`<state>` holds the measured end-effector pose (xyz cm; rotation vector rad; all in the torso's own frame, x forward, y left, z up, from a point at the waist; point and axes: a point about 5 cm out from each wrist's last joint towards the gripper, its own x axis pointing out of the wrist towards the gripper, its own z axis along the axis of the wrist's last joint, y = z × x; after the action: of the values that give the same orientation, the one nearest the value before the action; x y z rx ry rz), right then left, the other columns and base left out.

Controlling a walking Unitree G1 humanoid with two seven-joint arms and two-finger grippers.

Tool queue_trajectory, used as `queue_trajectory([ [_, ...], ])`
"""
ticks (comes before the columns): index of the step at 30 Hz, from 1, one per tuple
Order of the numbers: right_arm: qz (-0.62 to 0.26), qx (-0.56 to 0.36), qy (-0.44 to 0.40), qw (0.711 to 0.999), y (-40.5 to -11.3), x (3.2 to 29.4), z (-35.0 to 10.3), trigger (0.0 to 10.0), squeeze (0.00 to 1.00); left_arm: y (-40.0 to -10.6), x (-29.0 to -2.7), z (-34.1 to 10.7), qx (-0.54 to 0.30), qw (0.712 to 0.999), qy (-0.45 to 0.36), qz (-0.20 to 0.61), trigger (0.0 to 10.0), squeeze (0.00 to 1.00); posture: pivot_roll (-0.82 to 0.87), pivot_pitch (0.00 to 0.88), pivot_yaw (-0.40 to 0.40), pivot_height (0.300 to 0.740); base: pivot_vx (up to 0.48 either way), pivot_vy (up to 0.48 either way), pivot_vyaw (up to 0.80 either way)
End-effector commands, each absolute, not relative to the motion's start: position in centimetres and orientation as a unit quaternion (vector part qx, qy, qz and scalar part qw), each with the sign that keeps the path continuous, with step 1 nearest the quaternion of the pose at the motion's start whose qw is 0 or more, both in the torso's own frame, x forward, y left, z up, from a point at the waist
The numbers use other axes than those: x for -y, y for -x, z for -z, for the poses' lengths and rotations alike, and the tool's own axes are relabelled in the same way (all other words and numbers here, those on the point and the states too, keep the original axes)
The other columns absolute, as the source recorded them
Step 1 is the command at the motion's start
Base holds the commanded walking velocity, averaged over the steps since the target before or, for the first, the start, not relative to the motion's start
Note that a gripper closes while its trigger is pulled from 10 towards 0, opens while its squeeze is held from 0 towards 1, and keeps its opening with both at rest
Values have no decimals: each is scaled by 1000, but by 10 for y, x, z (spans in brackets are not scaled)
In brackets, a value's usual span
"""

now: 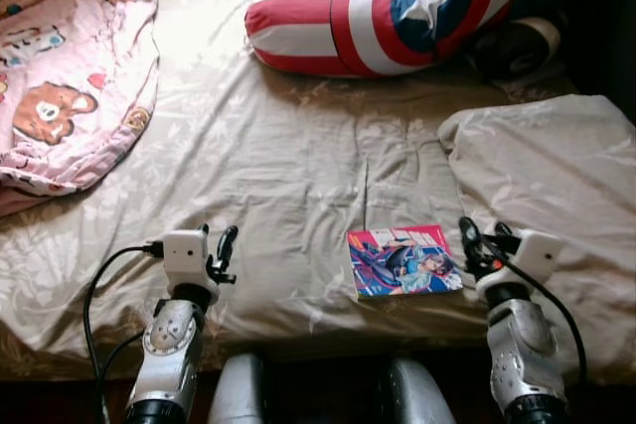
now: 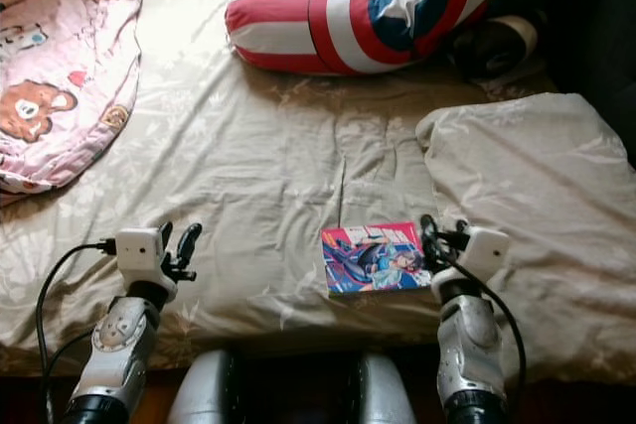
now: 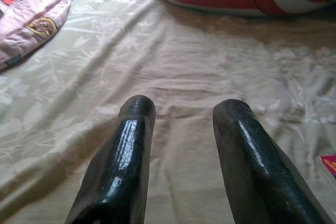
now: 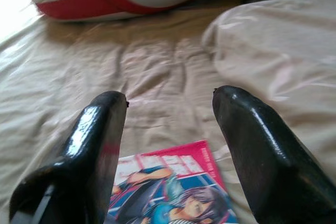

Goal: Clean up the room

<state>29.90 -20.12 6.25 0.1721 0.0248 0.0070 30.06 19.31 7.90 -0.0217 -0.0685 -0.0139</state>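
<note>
A: Can you read any words here?

B: No. The comic book (image 1: pixel 403 260) on the bed has pale letters along its top edge, but they are too blurry to read.

A: And the pink blanket (image 1: pixel 70 67)?

B: Just bear pictures. No words I can read.

Bed (image 1: pixel 278 146): comic book (image 1: pixel 403 260), striped bolster (image 1: pixel 388 17), pink quilt (image 1: pixel 70 67) (bear print).

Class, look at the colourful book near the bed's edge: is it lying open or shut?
Shut. The book lies flat on the bed sheet with its illustrated front cover facing up and no inside pages showing.
</note>
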Motion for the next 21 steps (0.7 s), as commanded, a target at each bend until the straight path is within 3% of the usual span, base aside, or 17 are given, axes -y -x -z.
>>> queue_trajectory([
  [1, -11, -16, -81, 997, -295, 202, -61, 10000, 0, -298, -195, -74, 28, 999, 24, 0, 10000, 0, 7, 150, -31, 645, 0, 0, 0],
  [14, -11, -34, -86, 996, -297, 190, -55, 10000, 0, -295, -204, -72, 23, 999, 31, -11, 10000, 0, 10, 160, -16, 645, 0, 0, 0],
  [21, 31, -75, -91, 993, -290, 199, -37, 10000, 0, -292, -210, -65, 7, 999, 28, -16, 10000, 0, -1, 149, 0, 690, 0, 0, 0],
])
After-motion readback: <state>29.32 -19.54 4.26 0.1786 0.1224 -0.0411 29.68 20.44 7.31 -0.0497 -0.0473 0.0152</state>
